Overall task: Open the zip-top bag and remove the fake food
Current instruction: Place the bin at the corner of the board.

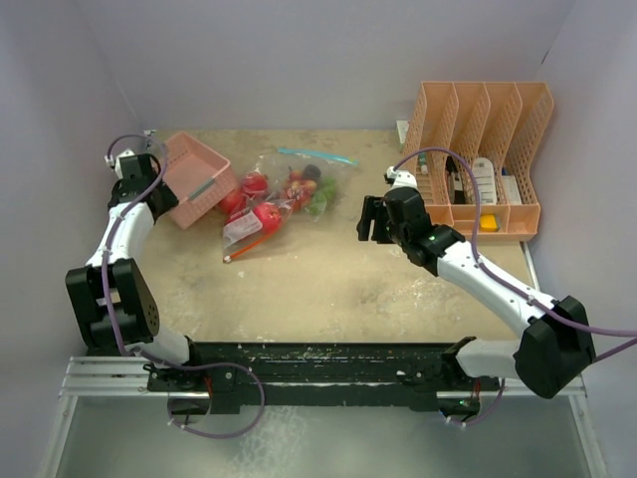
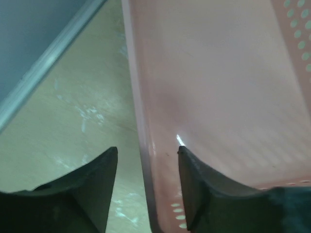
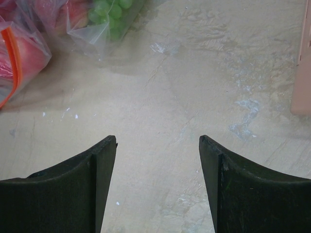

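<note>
The clear zip-top bag (image 1: 299, 171) lies on the table's far middle, with a teal zip strip at its far edge and a second bag with an orange strip (image 1: 249, 245) at its near left. Inside it the fake food shows as red fruits (image 1: 261, 211) and green pieces (image 1: 317, 204). My left gripper (image 1: 155, 175) is open and empty, and in the left wrist view (image 2: 147, 150) its jaws straddle the left wall of a pink basket (image 2: 204, 73). My right gripper (image 1: 370, 219) is open and empty over bare table, right of the bag. The right wrist view (image 3: 158, 138) shows green grapes (image 3: 109, 10) in plastic at top left.
The pink basket (image 1: 204, 157) stands at the far left beside the bag. A peach file organizer (image 1: 503, 214) holding small items stands at the far right. White walls close in the table on three sides.
</note>
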{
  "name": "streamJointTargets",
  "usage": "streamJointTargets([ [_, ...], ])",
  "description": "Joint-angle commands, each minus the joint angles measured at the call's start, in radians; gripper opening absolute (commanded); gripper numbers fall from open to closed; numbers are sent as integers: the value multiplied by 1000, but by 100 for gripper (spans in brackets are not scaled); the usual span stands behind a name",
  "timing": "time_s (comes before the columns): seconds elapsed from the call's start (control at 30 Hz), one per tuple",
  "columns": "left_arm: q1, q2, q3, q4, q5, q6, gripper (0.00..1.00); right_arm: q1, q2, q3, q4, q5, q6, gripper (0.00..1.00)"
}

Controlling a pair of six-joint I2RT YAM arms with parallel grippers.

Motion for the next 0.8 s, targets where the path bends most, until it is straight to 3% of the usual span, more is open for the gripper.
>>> streamJointTargets([
  [0.0,3,-46,-8,49,54,-35,76,-1,-22,27,18,-1,-10,72],
  [0.03,3,-51,-8,45,65,-35,84,0,-25,23,18,-1,-9,72],
  [0.07,2,-63,-9,43,76,-34,86,0,-26,17,18,-2,-6,72],
  [0.23,-9,-130,17,27,119,-25,90,-1,-33,7,30,30,-17,72],
  [0.43,-113,-166,121,-49,93,17,94,14,35,58,144,-74,-69,71],
  [0.63,-131,-176,113,-36,136,16,99,59,284,244,294,-193,-97,71],
  [0.77,-140,-184,78,-14,163,12,99,106,514,477,287,-276,-139,62],
])
